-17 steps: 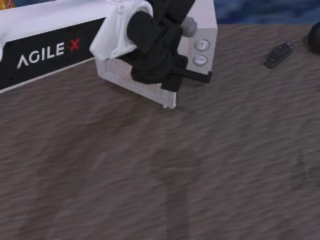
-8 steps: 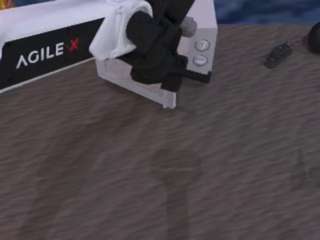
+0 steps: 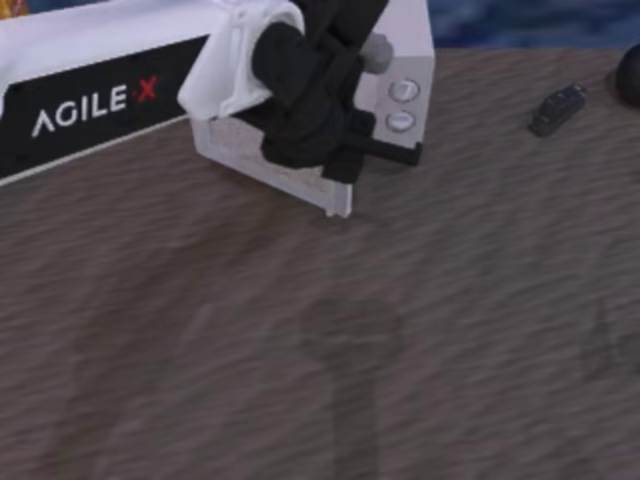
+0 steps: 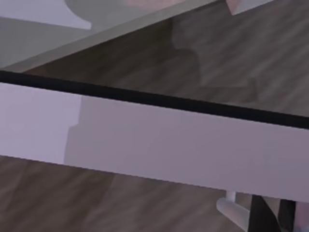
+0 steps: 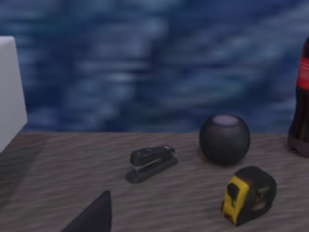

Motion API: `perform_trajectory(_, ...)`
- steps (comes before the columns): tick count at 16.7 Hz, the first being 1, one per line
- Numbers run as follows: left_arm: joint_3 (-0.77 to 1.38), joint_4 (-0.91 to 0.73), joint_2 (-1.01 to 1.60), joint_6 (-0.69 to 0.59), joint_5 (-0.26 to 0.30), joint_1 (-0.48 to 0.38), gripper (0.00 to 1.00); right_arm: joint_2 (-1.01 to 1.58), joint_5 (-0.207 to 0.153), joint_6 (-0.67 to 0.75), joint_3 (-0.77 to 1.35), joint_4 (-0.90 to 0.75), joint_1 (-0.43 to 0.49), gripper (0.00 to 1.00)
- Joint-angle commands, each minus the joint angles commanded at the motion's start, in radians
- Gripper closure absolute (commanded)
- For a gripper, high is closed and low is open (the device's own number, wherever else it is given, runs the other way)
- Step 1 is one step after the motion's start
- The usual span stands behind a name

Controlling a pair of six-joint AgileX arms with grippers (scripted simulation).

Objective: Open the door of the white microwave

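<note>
The white microwave point(image 3: 408, 45) stands at the table's far edge, its two silver knobs point(image 3: 402, 104) facing the front. Its door point(image 3: 300, 185) is swung partly out, hinged on the left, with its free edge toward the table's middle. My left gripper point(image 3: 385, 150) reaches over the door and is shut on the door's thin handle point(image 4: 237, 211). In the left wrist view the door's white edge point(image 4: 159, 142) crosses the picture, with the wooden table beyond it. My right gripper point(image 5: 96, 215) is out of the top view, parked at the right.
A black stapler point(image 3: 557, 108) lies right of the microwave, with a dark round speaker point(image 3: 630, 75) beyond it. The right wrist view also shows a yellow-and-black tape measure point(image 5: 247, 195) and a cola bottle point(image 5: 300, 96). The brown wooden table point(image 3: 320, 350) spreads in front.
</note>
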Motion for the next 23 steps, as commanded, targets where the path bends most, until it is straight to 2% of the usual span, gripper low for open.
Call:
perform_trajectory(6,-0.006,0.001,0.001,0.0,0.007,-0.006,1.0,0.0,0.0,0.0,0.0,0.0,0.0,0.0)
perform_trajectory(13,-0.116,0.043,-0.084,0.125,0.071,0.03,1.0,0.0,0.0,0.0,0.0,0.0,0.0,0.0)
perform_trajectory(23,-0.117,0.044,-0.084,0.126,0.072,0.03,1.0,0.0,0.0,0.0,0.0,0.0,0.0,0.0)
